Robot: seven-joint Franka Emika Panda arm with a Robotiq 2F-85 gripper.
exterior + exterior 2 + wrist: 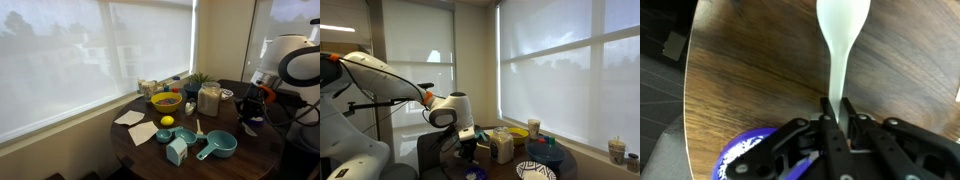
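My gripper (836,104) is shut on the handle of a white spoon (841,30), whose bowl points away from me over the dark wooden table (750,70). A small blue bowl lies just under the gripper's left side. In an exterior view the gripper (252,100) hangs over the table's right edge. In the other exterior view (468,140) it sits low at the table's near side.
On the round table stand a yellow bowl (165,101), a lemon (167,121), a clear container (209,99), teal measuring cups (217,146), a teal bowl (185,134), a small carton (176,151) and paper napkins (142,132). Window blinds are behind. The table edge (690,90) is close.
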